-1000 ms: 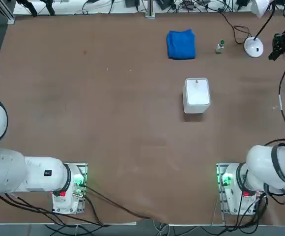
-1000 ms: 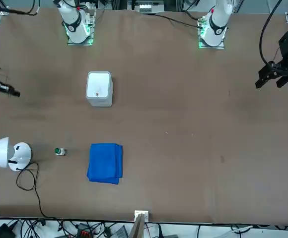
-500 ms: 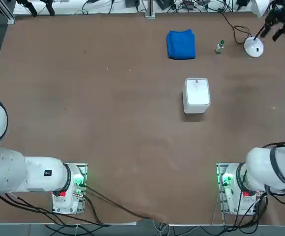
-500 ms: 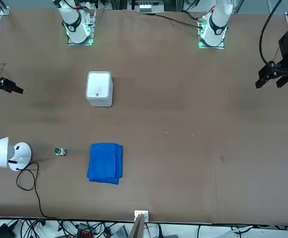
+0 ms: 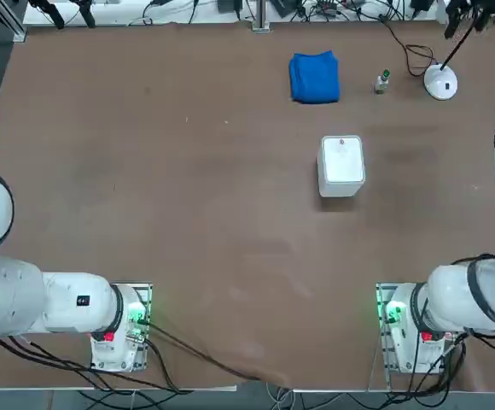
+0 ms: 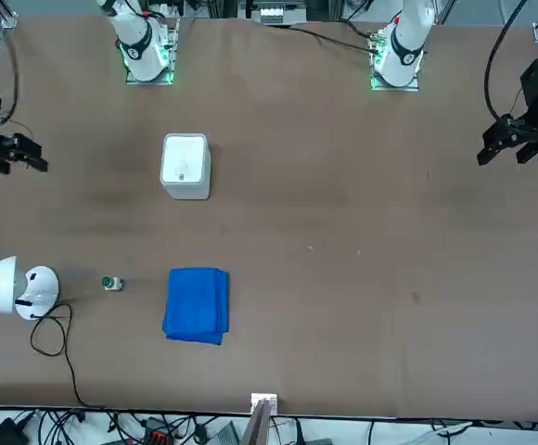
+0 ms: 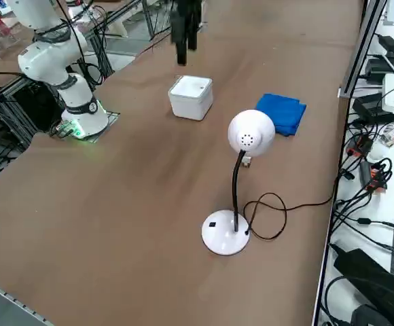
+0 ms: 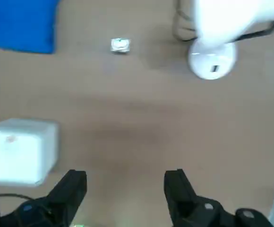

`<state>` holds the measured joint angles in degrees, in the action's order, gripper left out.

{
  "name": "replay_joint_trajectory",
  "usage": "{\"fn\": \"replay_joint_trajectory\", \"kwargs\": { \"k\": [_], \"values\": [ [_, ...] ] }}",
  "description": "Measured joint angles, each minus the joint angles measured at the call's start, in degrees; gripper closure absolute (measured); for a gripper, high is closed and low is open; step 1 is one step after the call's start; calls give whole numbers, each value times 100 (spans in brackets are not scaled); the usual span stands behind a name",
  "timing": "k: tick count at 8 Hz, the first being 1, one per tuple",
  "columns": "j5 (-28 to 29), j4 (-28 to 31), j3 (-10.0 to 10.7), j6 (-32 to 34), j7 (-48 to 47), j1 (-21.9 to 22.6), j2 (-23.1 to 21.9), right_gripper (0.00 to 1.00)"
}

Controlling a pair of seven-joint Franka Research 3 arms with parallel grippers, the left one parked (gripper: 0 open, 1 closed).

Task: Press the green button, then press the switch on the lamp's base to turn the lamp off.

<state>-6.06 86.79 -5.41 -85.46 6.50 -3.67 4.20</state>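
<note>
while the white box [image 8: 21,149] and blue cloth [image 8: 21,23] lie below, the right end effector [image 8: 125,189] hangs high, fingers apart.

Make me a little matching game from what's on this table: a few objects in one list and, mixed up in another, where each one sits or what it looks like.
Things:
1. blue cloth
2. green button
3. white box
4. right gripper

Descriptions:
A. raised in the air above the table, fingers apart, holding nothing
B. tiny, between the cloth and the lamp's base
C. folded, lying flat near the table's far edge from the robot
D. rounded cube standing alone, nearer the table's middle

Pairs: 1-C, 2-B, 3-D, 4-A
</note>
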Motion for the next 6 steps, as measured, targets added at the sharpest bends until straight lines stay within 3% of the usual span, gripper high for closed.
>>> {"fn": "replay_joint_trajectory", "kwargs": {
  "k": [1, 3, 6],
  "values": [
    [338, -308, 33, 388, -137, 130, 15, 0],
    [684, -225, 353, 404, -274, 219, -90, 0],
    [684, 1005, 425, -227, -404, 229, -886, 0]
  ]
}}
